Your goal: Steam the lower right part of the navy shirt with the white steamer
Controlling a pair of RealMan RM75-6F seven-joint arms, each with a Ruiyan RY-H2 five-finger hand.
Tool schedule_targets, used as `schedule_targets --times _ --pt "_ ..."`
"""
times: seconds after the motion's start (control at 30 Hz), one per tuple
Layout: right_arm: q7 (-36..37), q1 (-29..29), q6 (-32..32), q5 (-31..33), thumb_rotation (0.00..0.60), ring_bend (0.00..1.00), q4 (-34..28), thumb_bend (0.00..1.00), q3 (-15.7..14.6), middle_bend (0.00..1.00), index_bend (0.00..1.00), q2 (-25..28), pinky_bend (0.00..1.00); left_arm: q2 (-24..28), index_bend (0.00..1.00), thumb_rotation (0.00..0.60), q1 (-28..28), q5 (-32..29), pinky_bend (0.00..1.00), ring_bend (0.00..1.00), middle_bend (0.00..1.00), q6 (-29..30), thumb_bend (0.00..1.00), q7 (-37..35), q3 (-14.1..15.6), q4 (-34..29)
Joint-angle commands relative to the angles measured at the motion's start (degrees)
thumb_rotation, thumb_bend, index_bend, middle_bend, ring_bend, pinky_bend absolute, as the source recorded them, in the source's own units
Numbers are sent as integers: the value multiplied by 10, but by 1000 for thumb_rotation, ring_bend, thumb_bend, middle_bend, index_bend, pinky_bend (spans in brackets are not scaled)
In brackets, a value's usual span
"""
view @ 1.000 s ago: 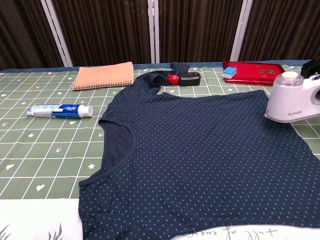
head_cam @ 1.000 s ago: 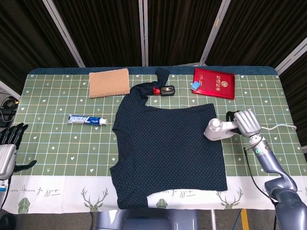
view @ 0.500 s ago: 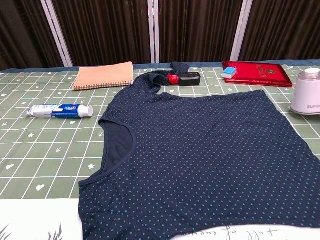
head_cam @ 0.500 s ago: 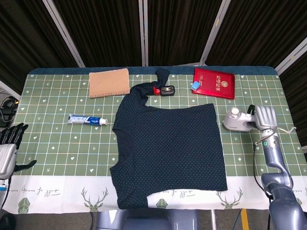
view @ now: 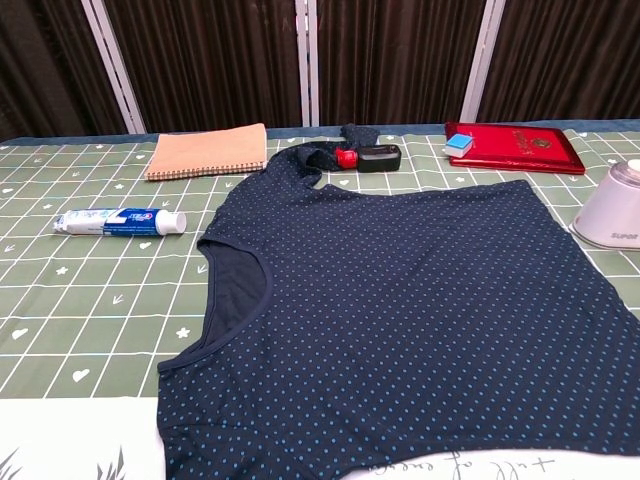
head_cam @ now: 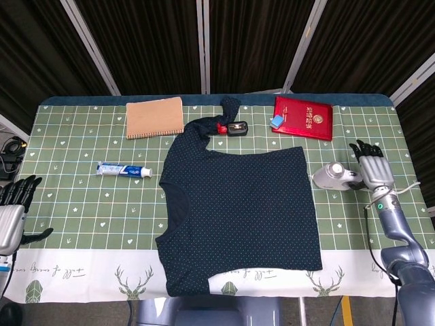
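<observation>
Both hands are seen only in the head view; neither is caught by the chest view. The right hand (head_cam: 371, 165) is seen at the table's right edge with fingers spread and pointing up, nothing gripped. The white steamer (head_cam: 335, 176) is set on the tablecloth (head_cam: 81, 204) just left of that hand; whether its handle is touched by the palm cannot be told. In the chest view only the steamer's body (view: 612, 212) is shown, cut by the right frame edge, just off the shirt's right edge. The left hand (head_cam: 13, 204) is held raised at the far left, off the table, fingers apart, nothing held. The navy shirt (head_cam: 238, 214) is laid flat mid-table, blue-dotted, lower right part uncovered, steamer just beside its upper right edge. Along the far side are laid a tan spiral notebook (head_cam: 155, 117), a red booklet (head_cam: 304, 117) with a small blue-and-white block (head_cam: 276, 121) on it, and a small black-and-red item (head_cam: 232, 128) at the sleeve. A toothpaste tube (head_cam: 124, 170) is laid left of the shirt.
</observation>
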Motion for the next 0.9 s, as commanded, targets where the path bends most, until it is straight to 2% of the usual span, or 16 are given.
schedule_targets --times 0.03,0.23,0.33,0.53,0.73,0.9 --pt "-12 -13 24 -15 600 0 -41 0 -14 0 0 28 32 3 0 600 1 4 0 0 0 1 0 -5 1 -2" --pt "-60 -49 104 -27 600 0 -192 0 -22 0 0 116 15 10 0 600 5 17 0 0 0 8 0 -19 3 -4" --pt "-93 -89 191 -22 600 0 -326 0 -12 0 0 182 2 15 0 600 11 30 0 0 0 19 0 -30 7 -7" --pt "-205 -146 262 14 600 0 -529 0 2 0 0 266 0 20 0 600 20 54 0 0 0 32 0 -44 16 -9" --pt "-311 -192 327 31 600 0 -642 0 1 0 0 295 0 19 0 600 30 79 0 0 0 47 0 -49 27 -4" --pt "-349 -222 364 30 600 0 -695 0 -6 0 0 300 0 19 0 600 37 94 0 0 0 55 0 -55 35 2"
